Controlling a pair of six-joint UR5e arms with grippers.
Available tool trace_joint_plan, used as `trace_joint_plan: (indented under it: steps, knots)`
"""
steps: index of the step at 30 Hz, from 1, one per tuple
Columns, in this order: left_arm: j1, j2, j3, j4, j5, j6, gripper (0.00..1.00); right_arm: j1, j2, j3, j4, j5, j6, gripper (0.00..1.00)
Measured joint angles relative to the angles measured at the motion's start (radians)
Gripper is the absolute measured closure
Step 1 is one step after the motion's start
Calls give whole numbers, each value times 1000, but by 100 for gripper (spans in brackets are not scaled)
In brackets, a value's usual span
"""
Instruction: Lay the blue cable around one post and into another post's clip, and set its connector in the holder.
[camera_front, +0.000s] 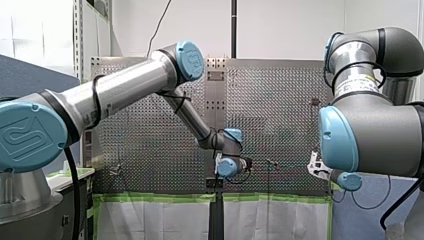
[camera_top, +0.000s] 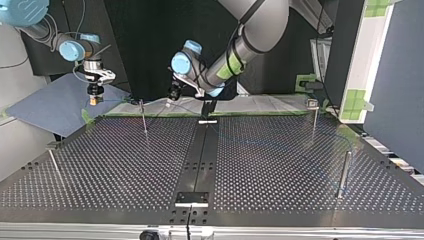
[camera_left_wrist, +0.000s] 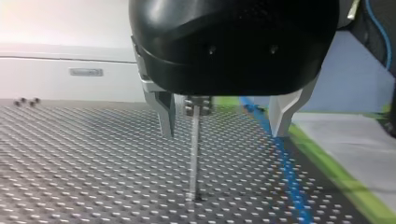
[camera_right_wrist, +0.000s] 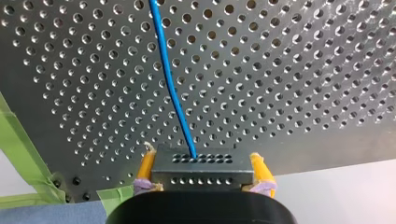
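- Plainly, my right claw (camera_right_wrist: 203, 175) is clamped on the connector (camera_right_wrist: 201, 163). Its yellow pads press the dark block's two short sides, and the blue cable (camera_right_wrist: 170, 84) leaves the block's face and runs straight ahead over the perforated bench (camera_right_wrist: 303, 70).
- In the top view, my right claw sits at the upper left of the frame, off the bench's corner and well apart from the posts.
- My left claw (camera_left_wrist: 224, 133) is spread wide and grips nothing. A thin upright post (camera_left_wrist: 193, 154) stands between its metal fingers, nearer one finger than the other and touching neither.
- The relation that matters is that the cable lies beside this post, not around it. It runs flat on the bench past my other finger, on the green-tape side, with its long axis leading away from the claw.
- In the top view the post is left of centre in the upper half, and my left claw is just beside it, so my left arm is much the nearer one.
- My judgement is that the cable must be carried sideways to reach the post, and the connector is not yet in its holder.
- A small plate on the pale wall beyond the claw is too blurred to read, and no other writing is legible.
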Motion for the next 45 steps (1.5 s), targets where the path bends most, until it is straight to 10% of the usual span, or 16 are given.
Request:
trace_joint_plan:
  steps: [9, 28, 45]
  knots:
    - [-23, 82, -83, 62, 14, 1, 0, 4, 0, 0, 5, 0, 0, 100]
    - [-79, 109, -255, -7, 7, -109, 0, 8, 1, -1, 9, -4, 10, 100]
    - [-102, 109, -227, -49, -31, -135, 0, 11, 0, -1, 9, -5, 13, 100]
